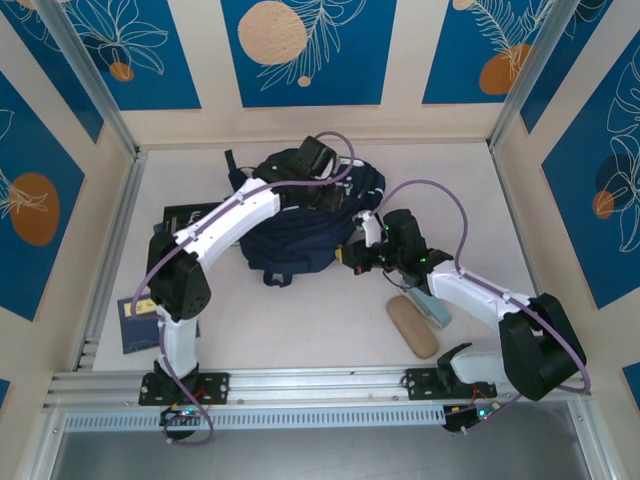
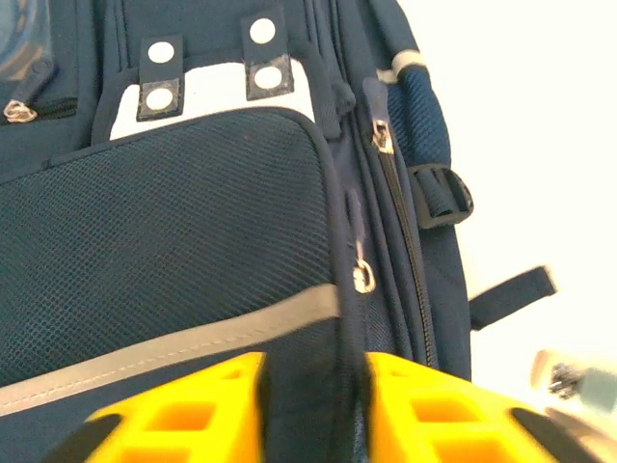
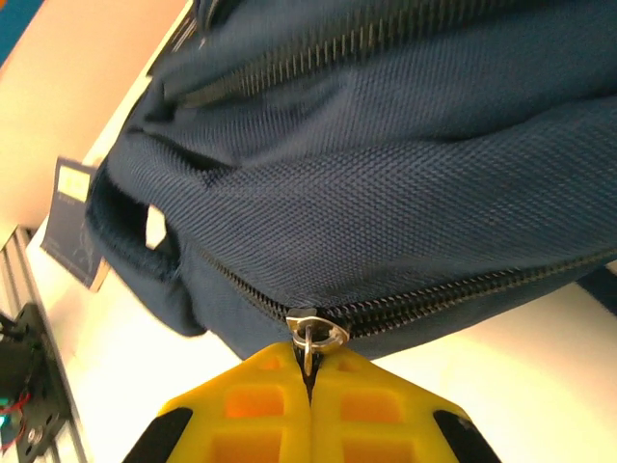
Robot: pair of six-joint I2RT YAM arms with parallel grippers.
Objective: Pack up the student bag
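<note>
Navy-blue woven fabric with a grey stripe marks the backpack (image 1: pixel 300 235). It lies on the white table (image 1: pixel 300 320), a little beyond the middle. From above we see the left arm bent over its top and the right arm coming in at its right edge.

In the left wrist view the left gripper (image 2: pixel 314 410) sits low over the front pocket (image 2: pixel 183 222). Its yellow fingers (image 2: pixel 183 424) stand apart, and the pocket's corded edge runs down into the gap between them. We cannot tell whether they press on it or merely straddle it. Above the pocket we see a white patch (image 2: pixel 207 96) with dark snap tabs. A small metal zip tag (image 2: pixel 363 277) hangs beside the pocket's right corner.

In the right wrist view the right gripper (image 3: pixel 308 376) is pressed together on the zipper pull (image 3: pixel 316 338) of a long zip on the backpack's side. The metal ring sits right at its fingertips.

Near the right arm a tan pencil case (image 1: pixel 412 327) lies on the table, with a pale blue thing (image 1: pixel 437 311) just beside it. On the left we see a dark book (image 1: pixel 188 218) next to the backpack and a blue booklet (image 1: pixel 138 322) nearer the left arm's base.
</note>
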